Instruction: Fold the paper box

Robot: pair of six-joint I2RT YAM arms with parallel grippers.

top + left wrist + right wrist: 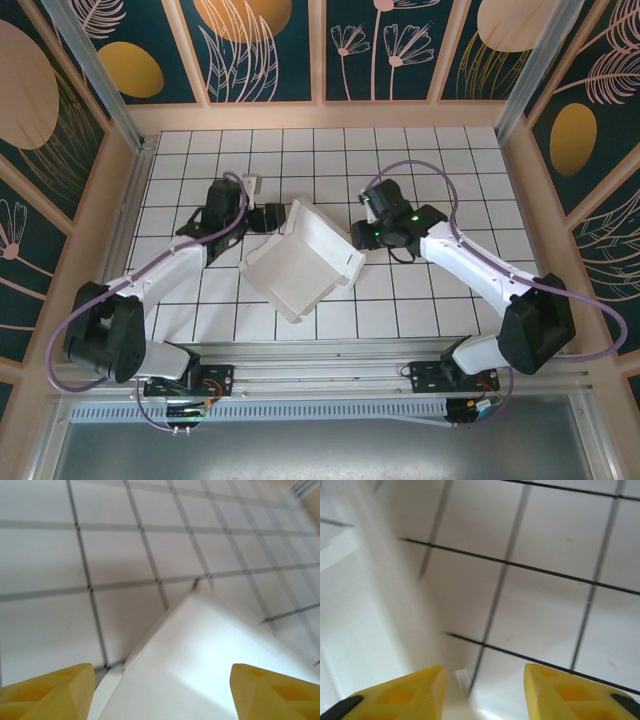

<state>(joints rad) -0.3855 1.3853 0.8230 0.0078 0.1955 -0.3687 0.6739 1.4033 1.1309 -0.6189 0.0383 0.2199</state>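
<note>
partly done: paper box (pixel 298 265) standing as an open tray between the grippers, walls raised, closing apparently left. left gripper (pixel 162 670) spread above its corner, right gripper (pixel 484 670) spread beside its wall, both holding nothing.

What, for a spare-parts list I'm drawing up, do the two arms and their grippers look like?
Both the left arm and right arm have white links between bulky black joints, with a lilac cable looped alongside each. The left gripper and right gripper have black bodies and chunky yellow fingers with hollowed faces. Small green lights glow on the right wrist.
</note>
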